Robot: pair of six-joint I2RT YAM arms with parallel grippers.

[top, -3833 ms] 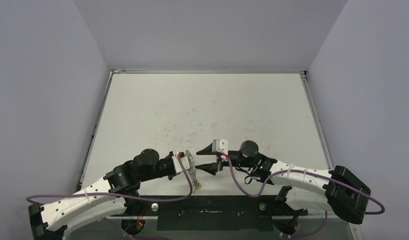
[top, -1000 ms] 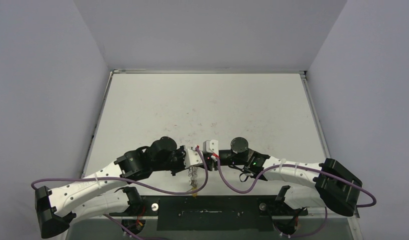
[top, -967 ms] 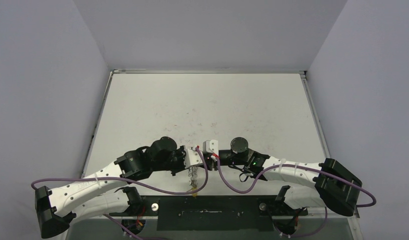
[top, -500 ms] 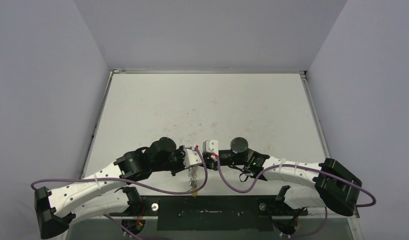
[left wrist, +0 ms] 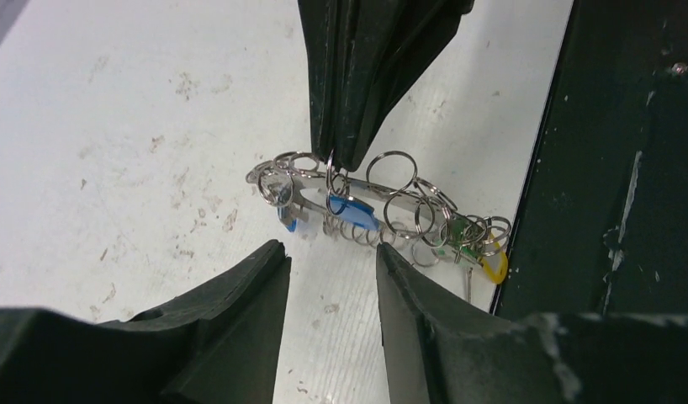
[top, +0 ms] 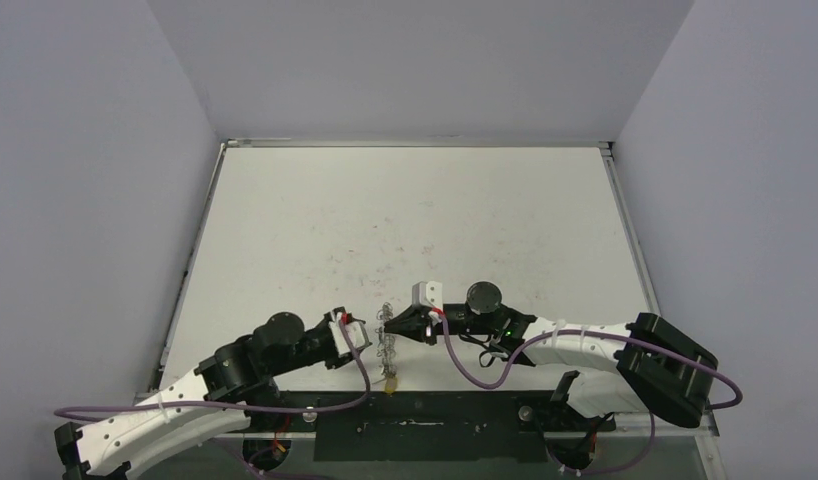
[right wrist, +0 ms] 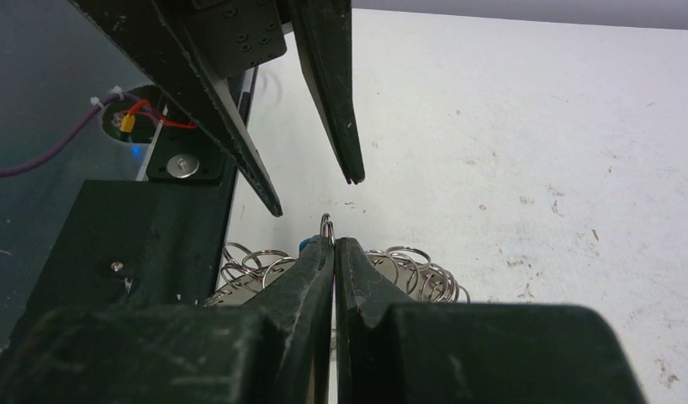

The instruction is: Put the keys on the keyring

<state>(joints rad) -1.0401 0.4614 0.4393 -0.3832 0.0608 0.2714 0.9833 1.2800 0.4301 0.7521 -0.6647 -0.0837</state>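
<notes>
The keyring (left wrist: 383,200) hangs in the air above the table near its front edge, a silver band fringed with many wire loops; from above it is a small glinting cluster (top: 388,346). Keys hang on it with blue tags (left wrist: 354,211), a green tag (left wrist: 447,245) and a yellow tag (left wrist: 494,269). My right gripper (right wrist: 334,242) is shut on one upright wire loop (right wrist: 325,223) of the keyring, and comes from above in the left wrist view (left wrist: 332,158). My left gripper (left wrist: 328,252) stands open just short of the ring, touching nothing.
The black base plate (left wrist: 627,168) borders the table right beside the yellow tag. Purple cables (top: 465,365) loop from both wrists over the front edge. The white tabletop (top: 415,220) stretches to the walls behind.
My left gripper has opened, let go of the keyring and drawn back to the left. My right gripper has shut on one of the ring's loops and now holds it alone.
</notes>
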